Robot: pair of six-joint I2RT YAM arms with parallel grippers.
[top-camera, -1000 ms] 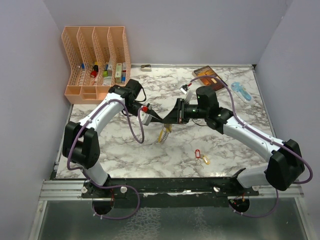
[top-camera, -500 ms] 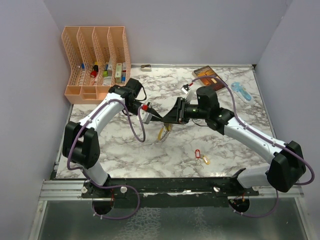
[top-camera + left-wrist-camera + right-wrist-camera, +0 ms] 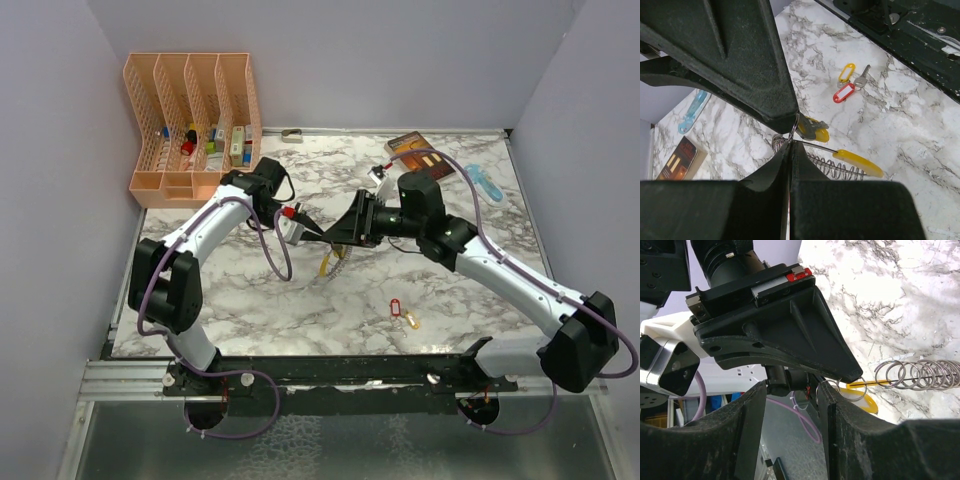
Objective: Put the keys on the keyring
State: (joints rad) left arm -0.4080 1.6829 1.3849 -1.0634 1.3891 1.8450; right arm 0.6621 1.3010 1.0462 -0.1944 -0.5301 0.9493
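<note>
Rear overhead down onto the table (image 3: 250, 300); two close, opposed wrist views, keyring (image 3: 857, 162) in both.

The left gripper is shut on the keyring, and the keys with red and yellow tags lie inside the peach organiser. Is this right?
Not quite. The left gripper is shut on the keyring, but the keys with red and yellow tags lie on the marble table, not inside the peach organiser. The left wrist view shows this.

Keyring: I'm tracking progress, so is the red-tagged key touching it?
Apart. The left wrist view shows bare table between the red-tagged key and the keyring.
</note>
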